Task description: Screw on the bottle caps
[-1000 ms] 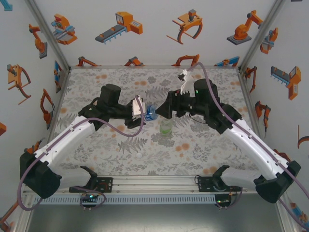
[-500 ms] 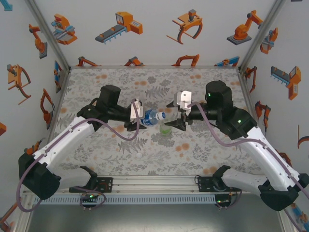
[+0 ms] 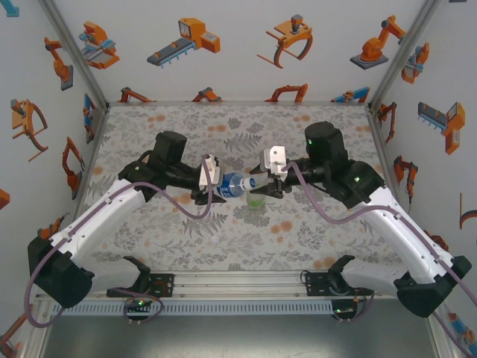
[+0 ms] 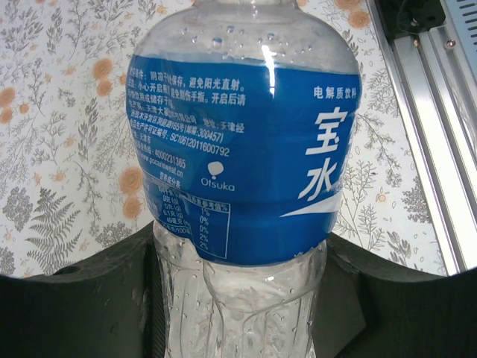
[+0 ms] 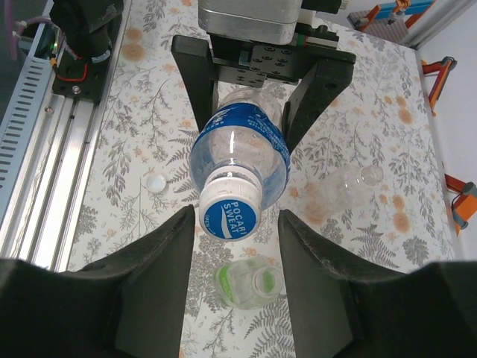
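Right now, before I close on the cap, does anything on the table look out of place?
No: the clear bottle stands upright on the table. The green bottle stands upright with its mouth open, and one loose cap lies apart, near the rail.

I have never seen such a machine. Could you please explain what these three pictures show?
These are two robot arms bolted to a table, each ending in a two-finger gripper. One picture looks down from above; the other two come from wrist cameras. The left gripper holds a blue bottle sideways, cap on. The right gripper is open, its fingers flanking that cap without touching. On the table a green bottle stands uncapped; a clear bottle and a loose cap are nearby.
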Motion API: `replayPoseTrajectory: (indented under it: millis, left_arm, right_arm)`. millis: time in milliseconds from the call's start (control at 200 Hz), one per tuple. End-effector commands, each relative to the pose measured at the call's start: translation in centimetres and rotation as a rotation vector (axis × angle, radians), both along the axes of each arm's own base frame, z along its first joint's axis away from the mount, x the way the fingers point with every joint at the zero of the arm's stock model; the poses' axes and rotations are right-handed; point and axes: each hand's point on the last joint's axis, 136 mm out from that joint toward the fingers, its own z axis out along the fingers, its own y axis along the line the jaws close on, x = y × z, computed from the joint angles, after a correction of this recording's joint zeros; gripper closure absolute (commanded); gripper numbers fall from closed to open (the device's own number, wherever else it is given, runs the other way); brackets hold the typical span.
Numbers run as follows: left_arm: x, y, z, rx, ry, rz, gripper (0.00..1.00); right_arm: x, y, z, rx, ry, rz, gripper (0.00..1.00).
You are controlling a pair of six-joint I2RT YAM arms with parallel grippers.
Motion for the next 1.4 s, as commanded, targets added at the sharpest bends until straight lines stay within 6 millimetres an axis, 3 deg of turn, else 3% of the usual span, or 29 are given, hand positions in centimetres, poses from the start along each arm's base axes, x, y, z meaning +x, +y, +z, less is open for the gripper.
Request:
replayPoseTrajectory:
  millis: [0,185,320,446,596,786,881,1071,1167,1222,1317,1397]
  left_arm:
    - [-0.9,-0.2,1.3,-0.027,-0.011,-0.050,1.00]
    - [0.2,-0.3,1.3,-0.005,0.006,0.003,1.00]
    - [1.1,-0.3,1.1,0.011,0.003,0.050,1.00]
    - [1.7,-0.3,0.8,0.019,-0.002,0.081,1.00]
    - [2.9,-0.3,0.5,0.033,-0.012,0.141,1.00]
    - [3.3,-0.2,0.3,0.042,-0.018,0.162,1.00]
    - [3.3,-0.2,0.1,0.045,-0.019,0.159,1.00]
    - [3.1,-0.3,0.0,0.044,-0.023,0.147,1.00]
    - [3.1,-0.3,0.0,0.042,-0.023,0.144,1.00]
    - [3.1,-0.3,0.1,0.041,-0.023,0.143,1.00]
    - [3.1,-0.3,0.1,0.041,-0.025,0.145,1.00]
    - [3.0,-0.3,0.2,0.039,-0.025,0.142,1.00]
  right_arm:
    - [-0.8,0.3,1.6,0.038,-0.038,0.058,0.58]
    - [-0.7,0.6,0.6,0.026,0.047,0.052,0.82]
    - [1.7,1.2,-0.3,0.053,0.243,-0.122,1.00]
    - [5.5,1.4,-0.9,0.157,0.539,-0.388,1.00]
    - [8.2,1.0,-2.5,0.220,0.939,-0.636,1.00]
    - [9.4,0.4,-6.8,0.176,1.404,-0.929,1.00]
    - [9.3,1.5,-6.7,0.188,1.487,-0.886,1.00]
    - [9.7,1.0,-6.9,0.186,1.448,-0.921,1.00]
    - [9.8,0.8,-6.2,0.186,1.367,-0.899,0.71]
    - [9.8,0.6,-5.3,0.193,1.300,-0.879,0.59]
    - [9.7,-0.2,-3.3,0.211,1.129,-0.845,0.46]
    - [9.6,-0.9,-1.7,0.223,0.964,-0.812,0.42]
